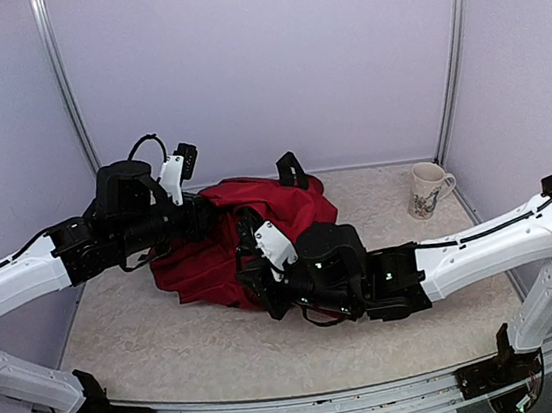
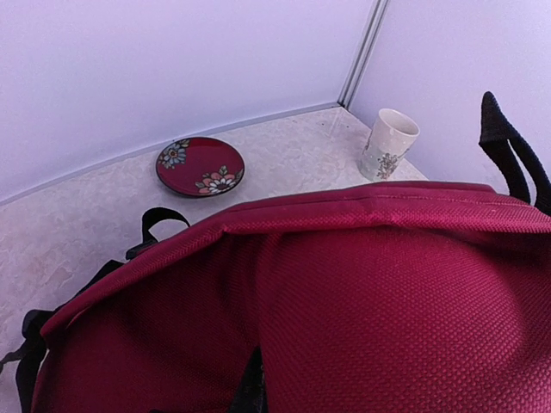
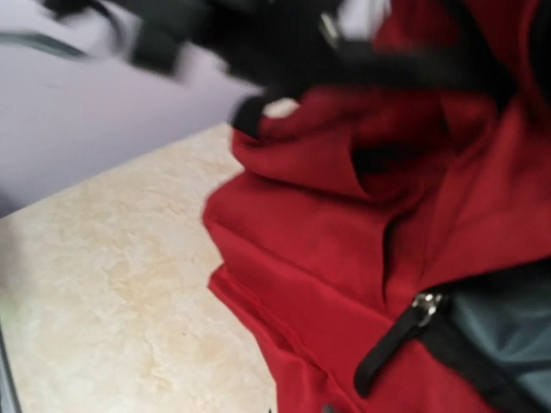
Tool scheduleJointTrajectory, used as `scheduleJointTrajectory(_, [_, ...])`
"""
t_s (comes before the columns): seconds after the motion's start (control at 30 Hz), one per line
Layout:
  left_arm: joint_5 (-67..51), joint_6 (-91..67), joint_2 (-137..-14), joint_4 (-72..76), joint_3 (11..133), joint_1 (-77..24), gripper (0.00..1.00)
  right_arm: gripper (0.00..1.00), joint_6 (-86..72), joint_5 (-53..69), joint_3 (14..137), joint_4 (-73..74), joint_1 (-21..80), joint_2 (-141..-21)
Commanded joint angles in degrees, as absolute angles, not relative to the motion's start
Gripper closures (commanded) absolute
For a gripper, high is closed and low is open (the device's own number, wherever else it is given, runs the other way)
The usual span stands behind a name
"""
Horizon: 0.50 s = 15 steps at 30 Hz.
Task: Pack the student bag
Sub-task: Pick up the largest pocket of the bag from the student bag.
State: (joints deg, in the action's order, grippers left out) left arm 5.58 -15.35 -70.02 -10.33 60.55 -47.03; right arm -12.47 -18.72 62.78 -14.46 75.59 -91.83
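Note:
The student bag (image 1: 286, 205), a dark red backpack, lies crumpled mid-table. My left gripper (image 1: 202, 216) is at its upper left edge, where the fabric is tented up. In the left wrist view the red fabric (image 2: 387, 292) fills the lower half of the frame and hides the fingers, so the grip is inferred. My right gripper (image 1: 252, 253) is at the bag's front middle. Its fingers do not show in the blurred right wrist view, only red folds (image 3: 327, 258), a black zip pull (image 3: 392, 344) and grey lining (image 3: 508, 318).
A floral mug (image 1: 428, 189) stands at the back right and also shows in the left wrist view (image 2: 389, 144). A dark red flowered plate (image 2: 200, 166) lies behind the bag near the back wall. Black straps (image 2: 508, 146) stick up from the bag.

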Motion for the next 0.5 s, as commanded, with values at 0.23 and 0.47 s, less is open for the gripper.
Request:
scheduleJointTrajectory(0.23, [3.70,-17.24,-67.52,3.29,62.93,-51.59,1.00,0.72,-21.82,-35.70,60.70,-23.29,75.04,-98.14])
scheduleJointTrajectory(0.47, [3.28,-17.08,-66.53,4.23,62.44,-52.69,1.00,0.72,-21.93,-38.26,62.07,-22.13,74.17,-101.91])
